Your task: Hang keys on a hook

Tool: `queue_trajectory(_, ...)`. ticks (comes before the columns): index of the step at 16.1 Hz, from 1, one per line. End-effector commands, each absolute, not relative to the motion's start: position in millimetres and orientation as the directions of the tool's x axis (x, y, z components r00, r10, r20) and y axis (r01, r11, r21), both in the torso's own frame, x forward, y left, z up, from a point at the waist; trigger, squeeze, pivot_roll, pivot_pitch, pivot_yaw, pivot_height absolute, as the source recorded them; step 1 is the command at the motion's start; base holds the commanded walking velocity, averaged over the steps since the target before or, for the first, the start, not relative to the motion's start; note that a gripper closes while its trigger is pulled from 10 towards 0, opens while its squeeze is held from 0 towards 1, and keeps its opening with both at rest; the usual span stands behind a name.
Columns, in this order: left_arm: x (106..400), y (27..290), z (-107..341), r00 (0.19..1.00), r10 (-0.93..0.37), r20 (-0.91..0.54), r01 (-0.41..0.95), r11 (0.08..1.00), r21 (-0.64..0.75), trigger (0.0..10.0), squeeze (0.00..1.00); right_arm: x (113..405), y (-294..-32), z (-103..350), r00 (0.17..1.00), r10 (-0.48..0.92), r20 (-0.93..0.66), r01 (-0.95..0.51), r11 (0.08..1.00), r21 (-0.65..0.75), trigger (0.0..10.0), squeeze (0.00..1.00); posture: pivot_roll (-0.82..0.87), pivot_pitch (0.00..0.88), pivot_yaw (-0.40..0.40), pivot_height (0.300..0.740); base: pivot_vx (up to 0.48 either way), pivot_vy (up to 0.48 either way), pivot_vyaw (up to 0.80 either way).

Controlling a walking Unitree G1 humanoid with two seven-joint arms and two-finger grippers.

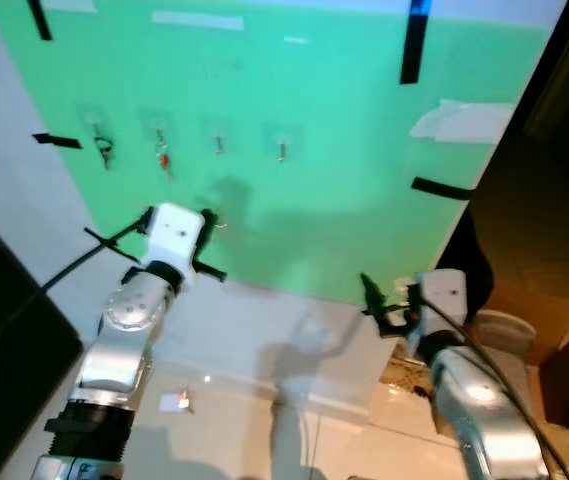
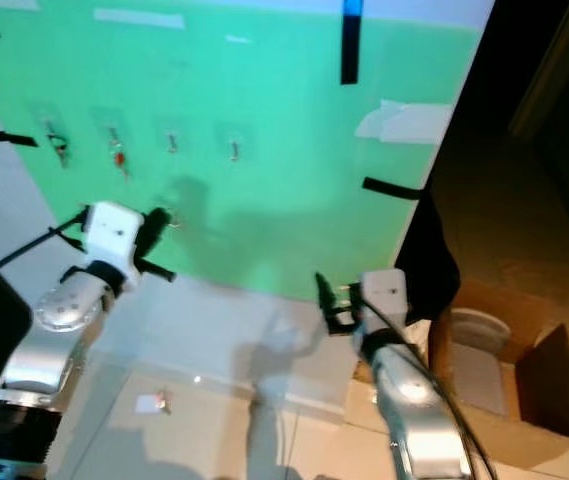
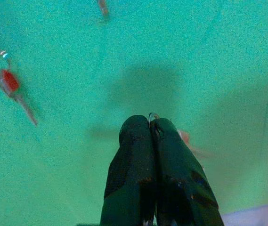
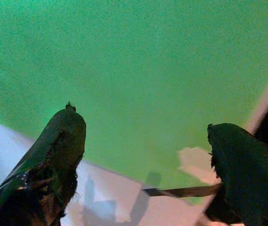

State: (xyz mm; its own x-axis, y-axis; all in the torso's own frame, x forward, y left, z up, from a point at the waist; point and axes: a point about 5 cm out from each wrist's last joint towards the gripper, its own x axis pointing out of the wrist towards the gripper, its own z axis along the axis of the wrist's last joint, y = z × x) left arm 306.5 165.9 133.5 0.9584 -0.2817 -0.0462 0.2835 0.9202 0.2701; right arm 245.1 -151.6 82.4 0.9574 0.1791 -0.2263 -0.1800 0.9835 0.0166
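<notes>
A green board [image 1: 344,150] on the wall carries a row of small hooks. The leftmost hook holds dark keys [image 1: 104,152], and the second holds keys with a red tag [image 1: 163,157] [image 3: 9,81]. The third hook [image 1: 218,143] and fourth hook [image 1: 282,150] are bare. My left gripper [image 1: 208,218] [image 3: 149,123] is raised close to the board, below the third hook, and is shut on a key ring [image 3: 153,116] with a pale key [image 3: 186,137] hanging beside its fingers. Lower on the right, my right gripper [image 1: 384,295] [image 4: 143,122] stands open with nothing in it.
Black tape strips [image 1: 442,188] and a white paper [image 1: 464,120] are stuck on the board. A black object [image 1: 4,330] stands at the left. On the floor lie a small white item [image 1: 174,402] and, to the right, an open cardboard box [image 2: 539,400].
</notes>
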Motion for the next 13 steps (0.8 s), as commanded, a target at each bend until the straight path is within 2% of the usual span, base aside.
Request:
queue_trajectory(1,307.8,175.9,142.2,0.969,-0.247,-0.018,0.239,0.913,0.33,10.0,0.0,242.5,-142.2,84.4,0.943,0.252,-0.217,-0.247,0.968,0.05,10.0,0.0,-0.07,0.0,0.023,0.74,0.0,0.0,0.0)
queue_trajectory(7,329.8,180.6,164.3,0.978,-0.209,-0.022,0.19,0.832,0.521,10.0,0.0,247.7,-143.5,102.6,0.912,0.372,-0.173,-0.366,0.928,0.066,10.0,0.0,-0.07,0.0,0.006,0.74,0.0,0.0,0.0)
queue_trajectory(9,344.3,182.0,180.4,0.983,-0.185,-0.003,0.147,0.771,0.62,10.0,0.0,251.1,-143.5,112.0,0.886,0.438,-0.153,-0.433,0.899,0.063,10.0,0.0,-0.07,0.0,-0.011,0.74,0.0,0.0,0.0)
queue_trajectory(13,360.7,176.6,195.7,0.989,-0.144,0.036,0.086,0.752,0.654,10.0,0.0,253.2,-147.6,118.4,0.863,0.48,-0.156,-0.48,0.876,0.039,10.0,0.0,-0.08,0.0,-0.021,0.74,0.0,0.0,0.0)
